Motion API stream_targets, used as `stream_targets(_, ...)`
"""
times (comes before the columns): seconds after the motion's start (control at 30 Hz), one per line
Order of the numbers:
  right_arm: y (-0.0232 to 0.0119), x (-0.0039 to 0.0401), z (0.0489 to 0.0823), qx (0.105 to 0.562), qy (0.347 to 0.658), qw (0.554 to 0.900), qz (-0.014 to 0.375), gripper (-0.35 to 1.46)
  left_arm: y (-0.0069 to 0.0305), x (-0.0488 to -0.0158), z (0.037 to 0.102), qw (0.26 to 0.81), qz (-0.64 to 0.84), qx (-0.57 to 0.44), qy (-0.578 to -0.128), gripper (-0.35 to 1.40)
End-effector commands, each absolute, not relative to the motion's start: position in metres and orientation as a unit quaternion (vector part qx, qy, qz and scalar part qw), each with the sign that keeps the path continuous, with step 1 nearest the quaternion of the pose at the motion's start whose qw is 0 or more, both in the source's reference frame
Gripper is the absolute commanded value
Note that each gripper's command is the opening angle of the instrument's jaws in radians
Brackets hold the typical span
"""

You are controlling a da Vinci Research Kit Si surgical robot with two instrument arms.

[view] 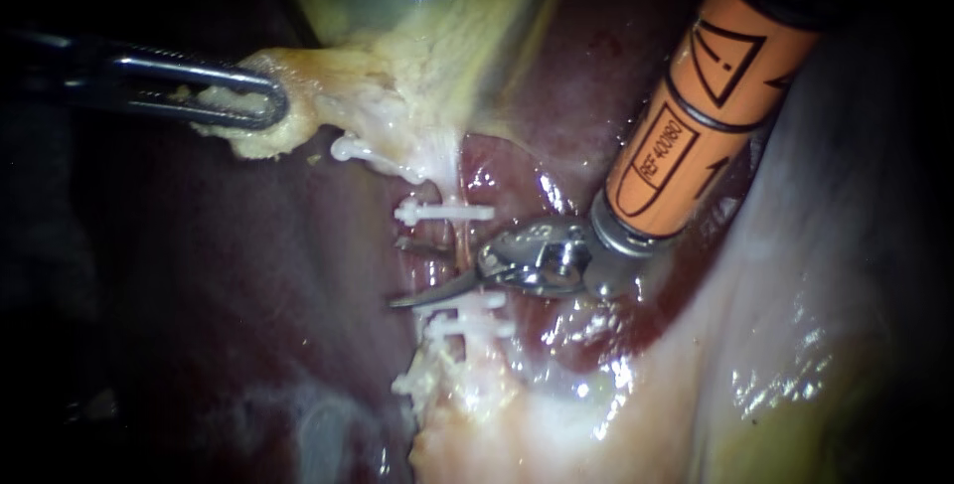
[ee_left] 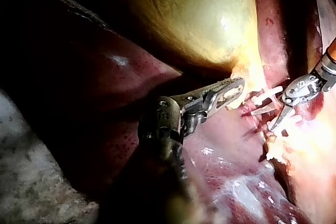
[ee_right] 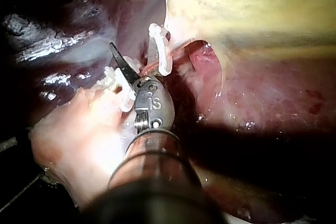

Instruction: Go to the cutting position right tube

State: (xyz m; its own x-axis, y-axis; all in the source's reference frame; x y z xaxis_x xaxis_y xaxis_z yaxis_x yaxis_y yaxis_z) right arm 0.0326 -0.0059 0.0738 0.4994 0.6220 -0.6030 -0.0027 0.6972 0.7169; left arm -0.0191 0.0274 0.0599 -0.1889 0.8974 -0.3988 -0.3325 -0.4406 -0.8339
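Slanting in from the endoscope view's upper right, my right instrument (view: 429, 267) holds its blades narrowly parted astride the tube (view: 461, 243), between the upper clip (view: 444, 213) and the lower clips (view: 465, 323). My left instrument (view: 243, 104) clamps the gallbladder (view: 397, 17) edge. The left wrist view shows that grip beside the liver (ee_left: 131, 72). In the right wrist view the tube lies between the open blades.
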Motion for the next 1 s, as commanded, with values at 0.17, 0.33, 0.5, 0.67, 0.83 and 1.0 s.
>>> stream_targets(0.17,-0.0059,0.0327,0.0734,0.339,0.469,0.792,0.196,1.43,0.0274,-0.0191,0.0599,0.434,0.709,-0.466,-0.303,-0.35)
stream_targets(0.33,-0.0059,0.0328,0.0718,0.351,0.486,0.779,0.185,1.41,0.0274,-0.0191,0.0599,0.434,0.709,-0.466,-0.303,-0.35)
stream_targets(0.5,-0.0058,0.033,0.0694,0.361,0.5,0.766,0.179,1.38,0.0274,-0.0191,0.0599,0.434,0.709,-0.466,-0.303,-0.35)
stream_targets(0.67,-0.0056,0.0331,0.0671,0.367,0.508,0.759,0.18,1.38,0.0274,-0.0191,0.0599,0.434,0.709,-0.466,-0.303,-0.35)
stream_targets(0.83,-0.0059,0.0332,0.0658,0.37,0.513,0.754,0.178,1.38,0.0274,-0.0191,0.0599,0.434,0.709,-0.466,-0.303,-0.35)
stream_targets(1.0,-0.0061,0.0334,0.0652,0.372,0.514,0.752,0.176,1.38,0.0274,-0.0191,0.0599,0.434,0.709,-0.466,-0.303,-0.35)
